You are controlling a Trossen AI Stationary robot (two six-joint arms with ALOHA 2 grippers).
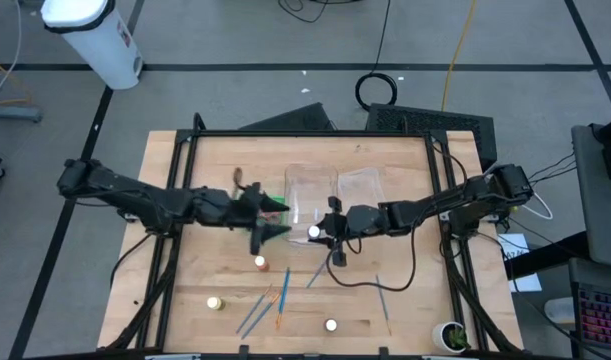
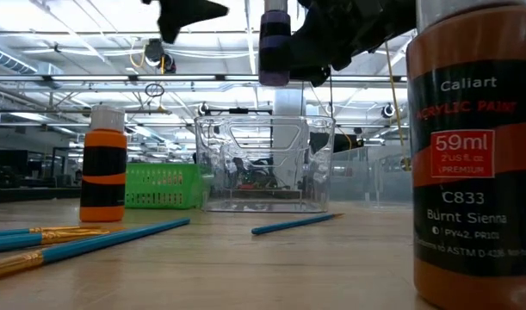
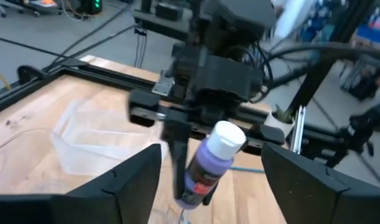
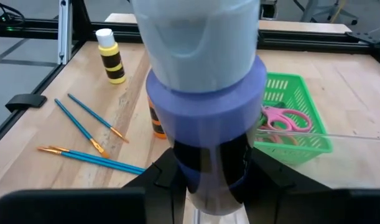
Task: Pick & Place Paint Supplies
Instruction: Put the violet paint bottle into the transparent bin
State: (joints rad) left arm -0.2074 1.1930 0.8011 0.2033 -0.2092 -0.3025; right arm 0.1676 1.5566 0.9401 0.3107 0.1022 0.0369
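Observation:
My right gripper (image 1: pixel 325 229) (image 4: pixel 214 186) is shut on a purple paint bottle (image 1: pixel 314 231) (image 2: pixel 275 43) (image 3: pixel 211 162) with a white cap, held high over the near edge of a clear bin (image 2: pixel 263 164) (image 1: pixel 310 192). My left gripper (image 1: pixel 270 222) (image 3: pixel 211 158) hangs open just left of it, above a green basket (image 4: pixel 289 127) (image 2: pixel 163 185) holding pink scissors (image 4: pixel 282 117). On the table stand an orange bottle (image 1: pixel 260 262) (image 2: pixel 103 164), a yellow bottle (image 1: pixel 214 302) (image 4: pixel 109 55) and a burnt-sienna bottle (image 2: pixel 478 155) (image 1: pixel 331 324). Blue brushes (image 1: pixel 270 303) (image 4: pixel 84 124) lie flat. My right gripper pinches the purple bottle between its two fingers (image 4: pixel 165 180) on the dark-labelled lower body (image 4: pixel 214 162), below the purple shoulder and white cap. The fingers come in level from the table's right. The bottle is lifted clear, roughly upright with the cap up.
A second clear bin (image 1: pixel 360 186) sits right of the first. More brushes (image 1: pixel 320 270) (image 1: pixel 383 296) lie on the near half of the table. A black frame (image 1: pixel 440 165) borders the wooden top. A white-potted green plant (image 1: pixel 453 336) stands at the near right corner.

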